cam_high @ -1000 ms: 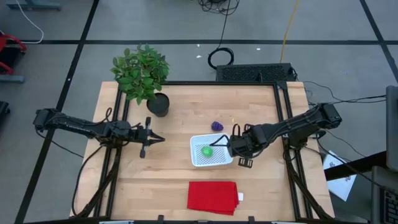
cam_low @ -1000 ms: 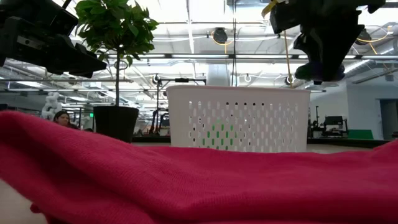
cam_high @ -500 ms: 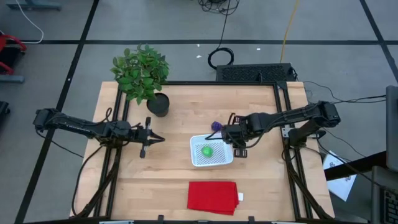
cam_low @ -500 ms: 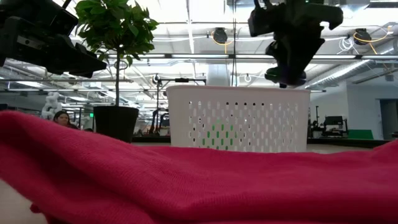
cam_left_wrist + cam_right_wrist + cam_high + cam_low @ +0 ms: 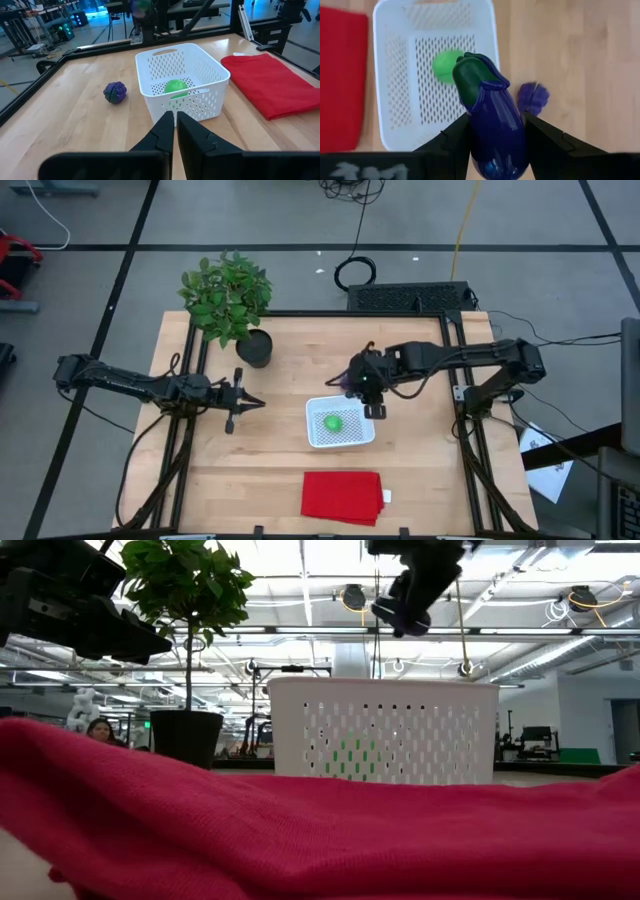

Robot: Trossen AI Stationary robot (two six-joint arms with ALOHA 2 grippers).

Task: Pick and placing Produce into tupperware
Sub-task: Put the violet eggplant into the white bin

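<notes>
My right gripper [image 5: 362, 380] hovers over the far rim of the white perforated tupperware [image 5: 338, 422], shut on the elongated dark purple produce [image 5: 490, 110], which has a green cap. The round bright green produce [image 5: 332, 421] lies on the tupperware's floor. The rounded purple produce [image 5: 533, 97] rests on the table just beyond the tupperware's far side, partly under my right gripper in the high view. My left gripper [image 5: 245, 402] waits shut to the left of the tupperware, its fingers [image 5: 175, 122] pointing at it. My right gripper pinches the elongated dark purple produce by its broad body [image 5: 479, 134] between the two fingers [image 5: 454, 142]. The fingers come from above, pointing down, and lie along it. It is lifted clear, its green cap end [image 5: 470, 72] pointing down past the fingertips.
A red folded cloth [image 5: 342, 496] lies near the table's near edge and fills the low view's foreground [image 5: 300, 840]. A potted leafy plant [image 5: 230, 300] stands at the far left corner. Bare wood lies between my left gripper and the tupperware.
My right gripper, carrying the dark purple produce, has moved from the tupperware's right side toward the table's far edge and left, rising as it went. It now stands over the tupperware's far rim. It has stayed shut on the produce.
</notes>
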